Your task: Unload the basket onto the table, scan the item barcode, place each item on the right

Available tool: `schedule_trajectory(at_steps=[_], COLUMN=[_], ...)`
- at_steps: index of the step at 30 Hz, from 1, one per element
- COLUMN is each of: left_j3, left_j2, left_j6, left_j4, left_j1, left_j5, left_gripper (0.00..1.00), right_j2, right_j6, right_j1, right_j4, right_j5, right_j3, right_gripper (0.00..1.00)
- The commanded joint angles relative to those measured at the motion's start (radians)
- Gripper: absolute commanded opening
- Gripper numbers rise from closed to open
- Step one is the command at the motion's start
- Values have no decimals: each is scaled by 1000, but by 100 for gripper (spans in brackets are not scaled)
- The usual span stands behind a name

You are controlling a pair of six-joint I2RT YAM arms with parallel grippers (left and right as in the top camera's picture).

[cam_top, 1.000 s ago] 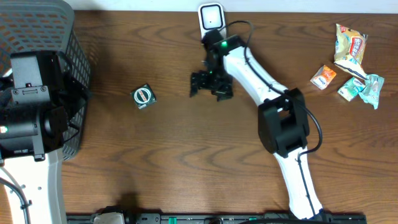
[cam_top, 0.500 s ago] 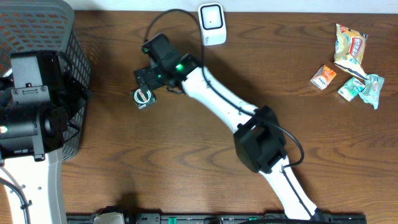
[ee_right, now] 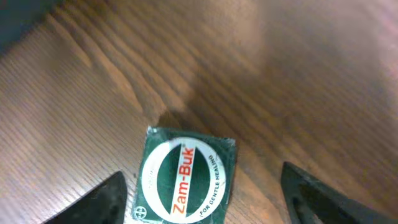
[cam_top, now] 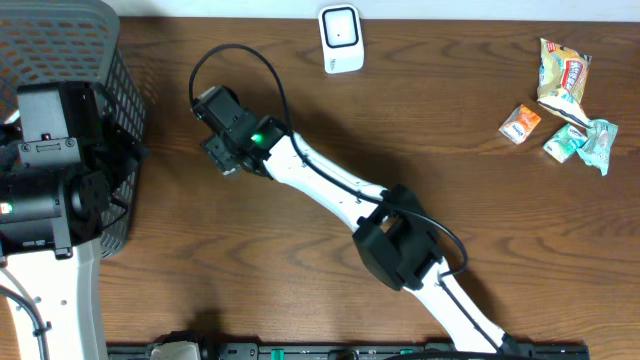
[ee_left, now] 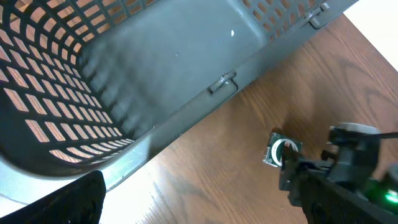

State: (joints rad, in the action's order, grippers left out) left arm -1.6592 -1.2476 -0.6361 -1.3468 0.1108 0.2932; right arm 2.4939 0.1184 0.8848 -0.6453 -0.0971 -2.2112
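The item is a small green box marked "Zam-Buk" [ee_right: 186, 180], lying flat on the wooden table. My right gripper [ee_right: 202, 190] hangs right over it, open. One finger [ee_right: 109, 199] is close to the box's left side and the other [ee_right: 311, 193] stands well off its right side, neither gripping it. In the overhead view the right gripper [cam_top: 224, 150] covers the box. The left wrist view shows the box [ee_left: 281, 151] beside the right arm's black wrist. A white scanner [cam_top: 341, 38] stands at the table's far edge. My left gripper [ee_left: 199, 214] is open and empty by the basket.
A grey mesh basket [cam_top: 70, 40] fills the far left corner, with the left arm beside it. Several snack packets [cam_top: 565, 100] lie at the far right. The right arm's white links stretch diagonally across the middle of the table.
My right arm has swung left from in front of the scanner to over the green box, and its jaws have narrowed a little. The left arm has not moved.
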Motion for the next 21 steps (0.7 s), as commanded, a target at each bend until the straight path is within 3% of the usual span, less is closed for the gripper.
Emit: schedule_trajectory(at_steps=[1, 7, 10, 14, 17, 21], left_j3=[5, 5, 5, 5, 5, 5], left_j2=[-1, -1, -1, -1, -1, -1], left_j6=[-13, -13, -13, -13, -13, -13], left_j4=[-3, -3, -3, -3, -3, -3], left_j1=[5, 5, 5, 5, 5, 5], left_j5=[10, 10, 10, 10, 10, 10], left_gripper=[98, 98, 98, 98, 98, 98], right_j2=[33, 46, 77, 117, 117, 102], right_j6=[-10, -8, -8, -8, -8, -8], right_j1=[11, 13, 13, 13, 13, 7], right_j4=[-14, -39, -47, -64, -85, -164], right_j5=[-15, 59, 59, 55, 9, -130], right_j3=[-18, -17, -17, -17, -18, -19], right_gripper=[86, 95, 96, 82, 61, 61])
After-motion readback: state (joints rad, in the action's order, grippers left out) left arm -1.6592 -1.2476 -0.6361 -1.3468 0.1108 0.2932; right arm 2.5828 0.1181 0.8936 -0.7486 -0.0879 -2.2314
